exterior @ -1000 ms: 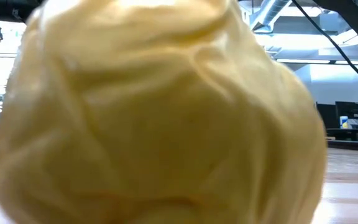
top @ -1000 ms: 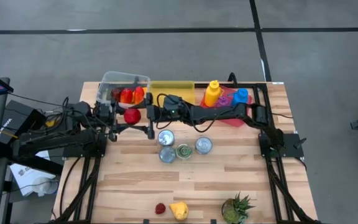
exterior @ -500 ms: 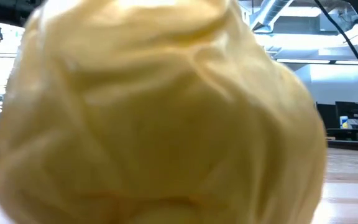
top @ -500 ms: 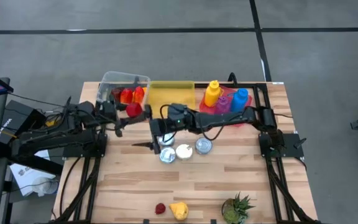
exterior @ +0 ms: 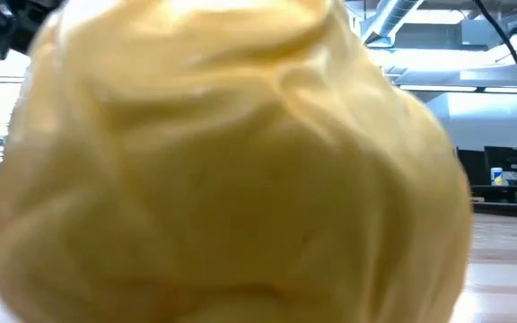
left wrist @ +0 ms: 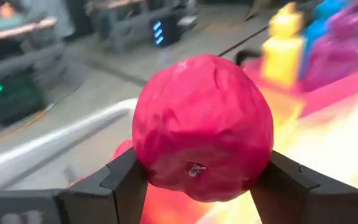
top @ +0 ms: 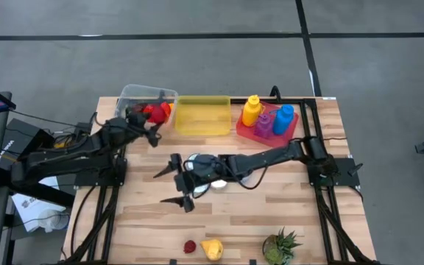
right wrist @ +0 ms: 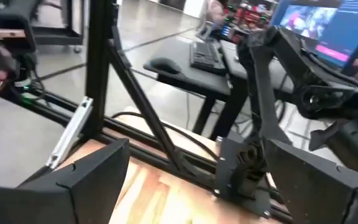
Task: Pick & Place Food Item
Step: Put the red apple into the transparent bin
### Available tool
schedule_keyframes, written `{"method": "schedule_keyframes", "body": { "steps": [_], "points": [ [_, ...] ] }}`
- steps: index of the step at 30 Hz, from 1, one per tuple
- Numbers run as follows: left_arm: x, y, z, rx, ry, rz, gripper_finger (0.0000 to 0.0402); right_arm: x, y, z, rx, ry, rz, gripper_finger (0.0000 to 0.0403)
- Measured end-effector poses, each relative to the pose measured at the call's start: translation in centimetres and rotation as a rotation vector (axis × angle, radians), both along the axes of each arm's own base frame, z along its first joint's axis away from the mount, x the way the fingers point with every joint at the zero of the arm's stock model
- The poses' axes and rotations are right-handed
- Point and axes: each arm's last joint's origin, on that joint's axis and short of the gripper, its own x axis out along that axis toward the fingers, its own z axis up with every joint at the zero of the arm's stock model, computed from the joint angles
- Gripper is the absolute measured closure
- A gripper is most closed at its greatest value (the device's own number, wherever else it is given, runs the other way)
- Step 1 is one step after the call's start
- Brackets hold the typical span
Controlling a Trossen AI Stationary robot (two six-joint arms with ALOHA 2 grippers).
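The left gripper (left wrist: 197, 180) is holding the red food item (left wrist: 202, 127) over the clear bin (top: 135, 96) at the far left, while the right gripper (top: 177, 182) is standing wide open above the surface (top: 271, 213).

On my wooden table (top: 271, 213) an empty yellow bin (top: 203, 115) sits at the far edge. Just beside it a pink tray (top: 289, 132) holds a yellow bottle (top: 252, 110), a purple bottle (top: 264, 123) and a blue bottle (top: 284, 116), all upright. Along the near edge lie a strawberry (top: 190, 246), just beside a yellow pear (top: 212, 249), and a small pineapple (top: 279, 247) farther along.
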Motion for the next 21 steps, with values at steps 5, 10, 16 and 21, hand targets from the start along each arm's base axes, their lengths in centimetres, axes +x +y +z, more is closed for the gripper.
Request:
{"method": "schedule_keyframes", "body": {
  "steps": [5,10,16,21],
  "points": [
    [0.6,2.0,-1.5,-0.051,0.086,0.14,0.018,-0.2,0.8,-0.3,-0.005,0.037,-0.03,0.004],
    [1.3,3.8,-2.6,-0.082,0.114,0.213,0.018,-0.3,0.7,-0.6,0.012,0.072,-0.038,0.004],
    [1.7,3.9,-2.8,-0.083,0.117,0.189,0.0101,-0.4,1.0,-0.7,0.012,0.084,-0.05,0.004],
    [1.3,3.4,-2.3,-0.084,0.093,0.124,0.0032,-0.4,0.8,-0.8,0.003,0.093,-0.069,0.004]
  ]
}}
